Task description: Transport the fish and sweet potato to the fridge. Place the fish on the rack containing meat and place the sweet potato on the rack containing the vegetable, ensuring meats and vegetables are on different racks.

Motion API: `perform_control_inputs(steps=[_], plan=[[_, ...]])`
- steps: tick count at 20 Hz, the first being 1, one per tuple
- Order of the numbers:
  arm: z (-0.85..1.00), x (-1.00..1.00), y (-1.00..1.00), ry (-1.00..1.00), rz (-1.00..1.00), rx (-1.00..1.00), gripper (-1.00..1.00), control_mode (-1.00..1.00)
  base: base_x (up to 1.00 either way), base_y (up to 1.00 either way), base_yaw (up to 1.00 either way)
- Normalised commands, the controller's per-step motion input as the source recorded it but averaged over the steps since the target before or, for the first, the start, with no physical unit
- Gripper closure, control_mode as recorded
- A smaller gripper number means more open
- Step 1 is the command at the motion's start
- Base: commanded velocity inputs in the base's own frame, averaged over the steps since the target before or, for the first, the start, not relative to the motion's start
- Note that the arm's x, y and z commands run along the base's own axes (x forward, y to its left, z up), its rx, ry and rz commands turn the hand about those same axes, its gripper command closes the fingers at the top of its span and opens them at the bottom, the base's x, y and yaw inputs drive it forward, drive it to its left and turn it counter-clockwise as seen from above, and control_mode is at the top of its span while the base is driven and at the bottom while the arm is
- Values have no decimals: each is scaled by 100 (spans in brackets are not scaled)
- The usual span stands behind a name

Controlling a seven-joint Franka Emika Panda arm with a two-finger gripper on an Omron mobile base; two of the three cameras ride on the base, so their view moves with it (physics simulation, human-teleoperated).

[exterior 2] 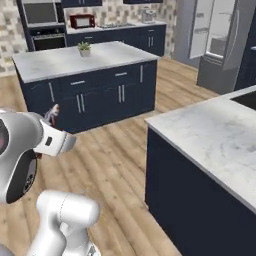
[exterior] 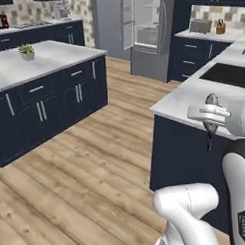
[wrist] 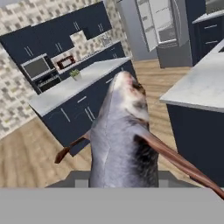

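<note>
**Fish in the grip, fridge far across the kitchen**

Arm pose: in the left base view the white arm rises from the lower right, bends at a rounded elbow and ends in a hand held level, just in front of the near counter point(exterior: 183, 95) edge. The gripper point(exterior: 210, 122) points toward the open floor, with the fish point(exterior: 211, 116) standing roughly upright in it, head up and tail hanging below the hand. In the right base view the same hand sits at the far left, and only a small pale piece of the fish point(exterior 2: 52, 114) shows above it.

Containers: the fridge point(exterior: 146, 31) stands at the back of the room, its doors open, white interior and pale shelves visible. What lies on those shelves is too small to tell. In the hand view the fridge point(wrist: 159, 22) sits at the upper right, well apart from the hand. A dark sink point(exterior: 229, 74) is set in the near counter; its contents cannot be made out. On the island point(exterior: 37, 60) to the left stands a small potted plant point(exterior: 26, 51).

Jaws: closed tight on the fish. In the hand view the grey body of the fish point(wrist: 124, 140) rises from between the fingertips, which its body hides, pale head at the top and reddish fins spread to either side.
</note>
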Motion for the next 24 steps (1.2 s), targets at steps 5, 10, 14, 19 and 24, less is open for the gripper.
perform_control_inputs(steps=[5,10,14,19,24], plan=[[0,0,0,0,0,0,100,100,100,100,-52],[0,0,0,0,0,0,100,100,100,100,-52],[0,0,0,0,0,0,100,100,100,98,-54],[0,0,0,0,0,0,100,100,100,100,-50],[0,0,0,0,0,0,100,100,100,100,-53]])
